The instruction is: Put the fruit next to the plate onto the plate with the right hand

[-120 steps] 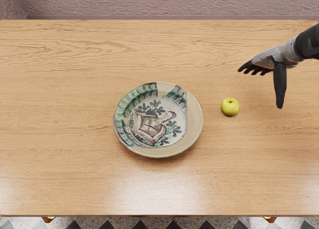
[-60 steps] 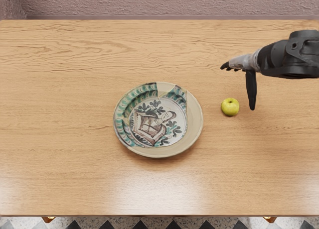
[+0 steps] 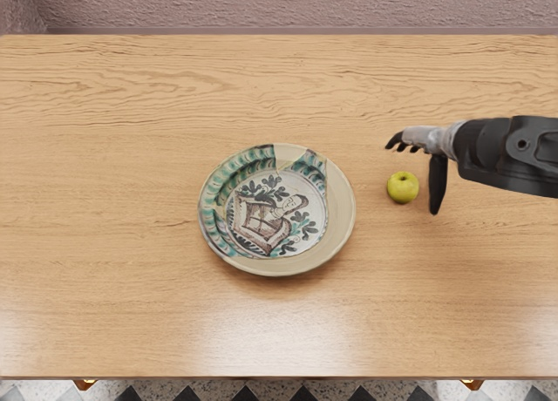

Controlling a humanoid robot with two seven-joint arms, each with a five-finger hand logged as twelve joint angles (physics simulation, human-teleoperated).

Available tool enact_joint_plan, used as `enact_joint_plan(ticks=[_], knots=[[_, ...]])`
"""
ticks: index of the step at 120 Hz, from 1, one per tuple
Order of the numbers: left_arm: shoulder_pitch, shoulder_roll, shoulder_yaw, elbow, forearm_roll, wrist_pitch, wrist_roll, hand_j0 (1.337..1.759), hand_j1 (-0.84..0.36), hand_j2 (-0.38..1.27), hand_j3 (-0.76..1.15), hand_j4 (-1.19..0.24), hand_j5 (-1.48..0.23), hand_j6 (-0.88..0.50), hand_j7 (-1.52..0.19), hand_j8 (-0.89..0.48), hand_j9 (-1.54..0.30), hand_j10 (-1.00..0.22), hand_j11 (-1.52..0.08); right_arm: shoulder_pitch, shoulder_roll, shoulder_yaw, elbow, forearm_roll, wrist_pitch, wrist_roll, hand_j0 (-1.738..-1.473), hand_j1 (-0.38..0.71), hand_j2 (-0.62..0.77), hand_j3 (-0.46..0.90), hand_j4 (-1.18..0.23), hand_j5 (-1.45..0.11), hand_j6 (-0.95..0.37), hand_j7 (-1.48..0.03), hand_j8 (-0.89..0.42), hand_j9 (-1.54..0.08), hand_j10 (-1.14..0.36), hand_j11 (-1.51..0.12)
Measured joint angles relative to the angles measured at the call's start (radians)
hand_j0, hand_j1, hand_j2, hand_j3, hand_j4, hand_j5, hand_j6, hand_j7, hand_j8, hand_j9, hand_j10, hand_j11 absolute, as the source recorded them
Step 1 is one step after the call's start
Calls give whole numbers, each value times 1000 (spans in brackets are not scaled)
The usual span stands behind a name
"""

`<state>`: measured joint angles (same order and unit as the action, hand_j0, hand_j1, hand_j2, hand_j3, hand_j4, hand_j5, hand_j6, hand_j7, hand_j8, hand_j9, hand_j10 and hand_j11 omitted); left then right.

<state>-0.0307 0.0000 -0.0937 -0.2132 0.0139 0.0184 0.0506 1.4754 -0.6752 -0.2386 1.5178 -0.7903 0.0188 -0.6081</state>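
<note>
Approach is the change over the last second: the right hand (image 3: 424,148) has travelled in from the bench's right edge toward the fruit and has dropped lower in the picture, with more of its dark forearm now showing at the right border. Neither the yellow-green apple (image 3: 403,186) nor the painted plate (image 3: 344,211) has shifted, so nothing of the transfer itself is done; this looks like the closing part of the reach, just ahead of a grasp. The hand is open and holds nothing, its dark fingers (image 3: 397,142) spread and pointing left, its thumb (image 3: 438,185) hanging downward. The apple rests on the wooden bench (image 3: 131,113) just to the right of the plate, clear of its rim. Relative to the hand, it lies below the spread fingers in the picture and just left of the thumb, sitting in the pocket between them, yet apart from both as far as this view shows. How high the hand stands above the bench cannot be told from this angle.
</note>
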Motion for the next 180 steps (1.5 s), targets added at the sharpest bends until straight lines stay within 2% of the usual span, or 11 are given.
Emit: enact_joint_plan(ticks=[41,76,117,153,180], knots=[[0,0,0,0,0,0,0,1658,349,0,0,0,0,0,0,0,0,0,0,-89,46,0,-13,-100,-142,-3,-1658,-127,-35,0,-189,-242,-191,-242,-190,-242,-189,-242],[0,0,0,0,0,0,0,1658,349,0,0,0,0,0,0,0,0,0,0,-133,61,-1,-29,-155,-217,-3,-1658,-15,-54,0,-283,-364,-284,-364,-283,-364,-282,-364],[0,0,0,0,0,0,0,1658,349,0,0,0,0,0,0,0,0,0,0,-208,96,-15,-42,-213,-335,-3,-1658,12,-58,0,-305,-394,-307,-393,-306,-394,-305,-393],[0,0,0,0,0,0,0,1658,349,0,0,0,0,0,0,0,0,0,0,-221,106,-15,-56,-218,-363,-3,-1658,74,-68,0,-356,-460,-357,-460,-357,-460,-356,-460],[0,0,0,0,0,0,0,1658,349,0,0,0,0,0,0,0,0,0,0,-224,148,-20,-95,-217,-367,-3,-1658,87,-70,0,-367,-475,-368,-474,-368,-475,-367,-475]])
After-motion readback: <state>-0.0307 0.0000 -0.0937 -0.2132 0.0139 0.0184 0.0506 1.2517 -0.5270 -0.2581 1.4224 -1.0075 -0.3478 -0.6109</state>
